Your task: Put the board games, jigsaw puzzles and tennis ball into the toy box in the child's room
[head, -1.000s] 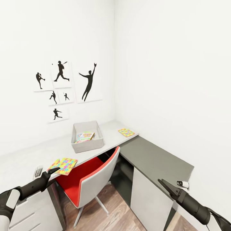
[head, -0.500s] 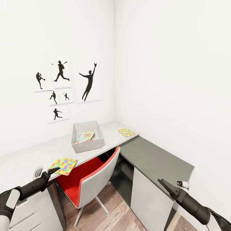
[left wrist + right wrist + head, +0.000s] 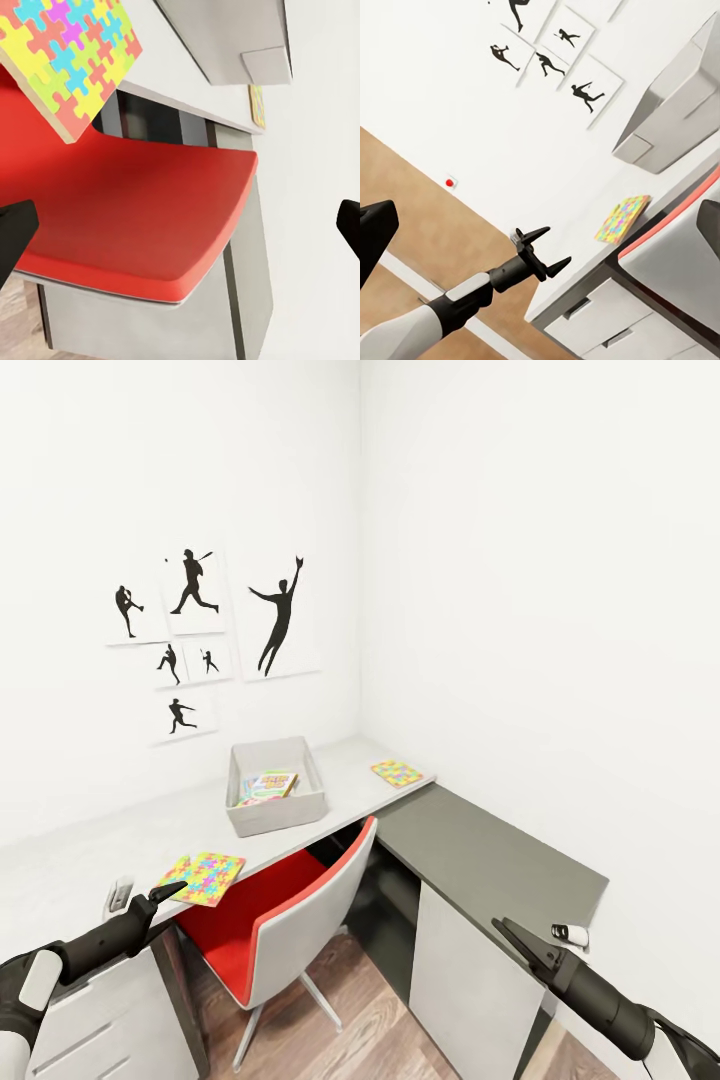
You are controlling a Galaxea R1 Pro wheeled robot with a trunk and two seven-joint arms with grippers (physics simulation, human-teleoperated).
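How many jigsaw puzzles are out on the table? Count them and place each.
2. One jigsaw puzzle lies at the table's front edge near the left gripper; the other beyond the toy box.

White walls point(image 3: 520, 560) meet in a corner, bearing black silhouette pictures point(image 3: 205, 645). A red-seated chair point(image 3: 275, 930) stands on wood-plank floor point(image 3: 370, 1030).

Bright, even light; soft shadows

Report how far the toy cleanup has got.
Done: colourful game boxes already lie inside the toy box; their number is unclear. In hand: nothing, the left gripper and right gripper are empty. Left: near jigsaw puzzle and far jigsaw puzzle, both on the table.
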